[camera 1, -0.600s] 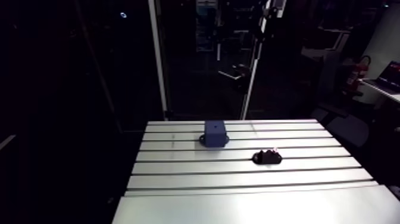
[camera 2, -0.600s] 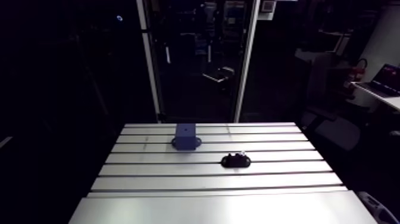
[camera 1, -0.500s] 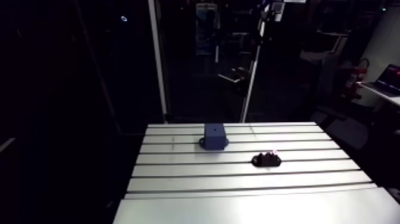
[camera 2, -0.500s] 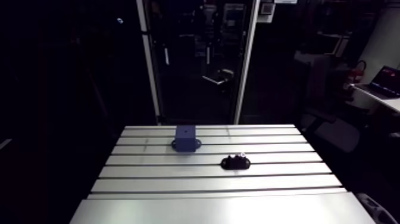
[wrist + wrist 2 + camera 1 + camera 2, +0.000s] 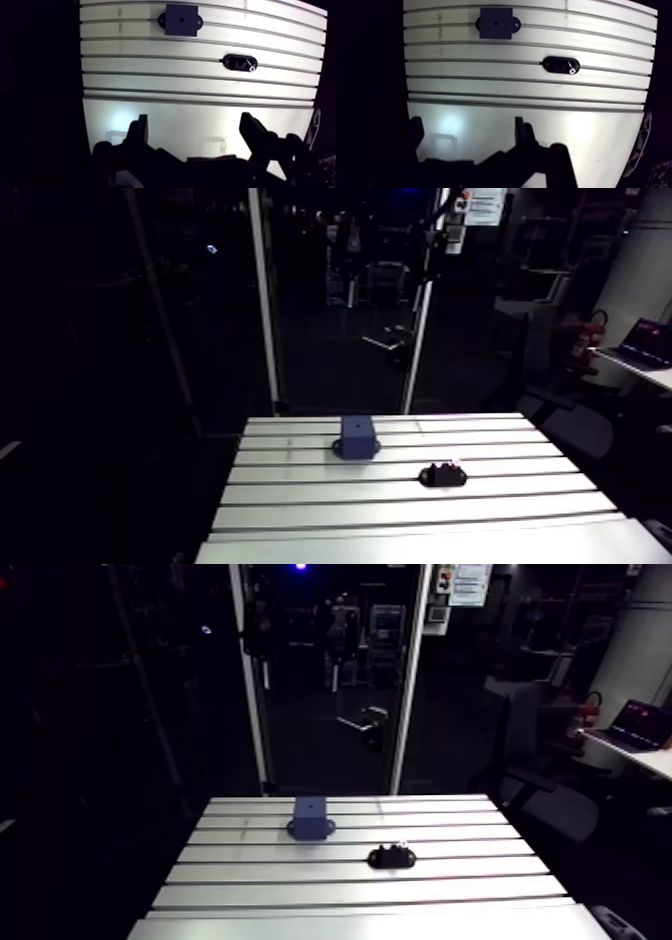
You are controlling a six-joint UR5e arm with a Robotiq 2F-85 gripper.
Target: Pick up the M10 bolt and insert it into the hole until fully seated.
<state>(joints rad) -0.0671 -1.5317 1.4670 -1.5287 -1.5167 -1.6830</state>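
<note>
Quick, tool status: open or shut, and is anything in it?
Tool: open, holding nothing; only the table shows between its fingers.

I see dark all around, the table (image 5: 150,67) the one bright surface, soft glare patch near its near edge, slots bowed in my wrist view, my gripper (image 5: 194,120) a black silhouette

Open table (image 5: 200,130) beneath jaws, blue block (image 5: 181,20) and black holder (image 5: 240,62) ahead, well apart
</note>
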